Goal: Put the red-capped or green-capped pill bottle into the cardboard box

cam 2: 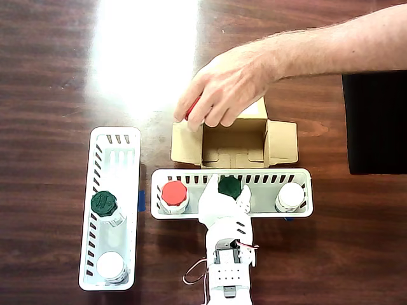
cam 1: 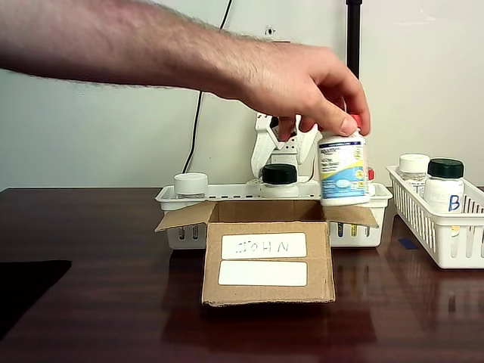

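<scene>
Person's hand (cam 1: 306, 83) grips a red-capped bottle (cam 1: 342, 168) over the cardboard box (cam 1: 268, 261). Pill bottle (cam 2: 229, 187) stands in the basket (cam 2: 299, 213) under the gripper (cam 2: 224, 202); likely light, rigid, slick. Grasp below the cap.

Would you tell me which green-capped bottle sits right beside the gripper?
The pill bottle in the middle basket, just beside the gripper; the other green-capped bottle stands in the side basket.
</scene>
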### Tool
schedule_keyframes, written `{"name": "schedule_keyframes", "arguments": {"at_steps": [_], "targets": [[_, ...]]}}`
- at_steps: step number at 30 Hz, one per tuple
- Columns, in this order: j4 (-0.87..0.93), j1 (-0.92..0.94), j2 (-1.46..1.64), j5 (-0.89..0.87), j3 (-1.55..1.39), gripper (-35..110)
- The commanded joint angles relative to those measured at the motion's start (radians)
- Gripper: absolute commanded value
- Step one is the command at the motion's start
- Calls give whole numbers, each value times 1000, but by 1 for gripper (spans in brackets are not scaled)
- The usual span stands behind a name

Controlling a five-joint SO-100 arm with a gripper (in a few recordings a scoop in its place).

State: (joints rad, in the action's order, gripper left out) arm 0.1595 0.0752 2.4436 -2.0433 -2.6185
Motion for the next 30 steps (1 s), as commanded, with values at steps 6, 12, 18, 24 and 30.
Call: {"name": "schedule_keyframes", "arguments": {"at_steps": [6,12,18,24,30], "targets": [[-26,25,-8,-14,28,59],[-28,23,-2,-15,18,59],[-28,18,-5,-12,23,59],[-28,14,8,-12,11,59],[-28,11,11,-14,8,58]]}}
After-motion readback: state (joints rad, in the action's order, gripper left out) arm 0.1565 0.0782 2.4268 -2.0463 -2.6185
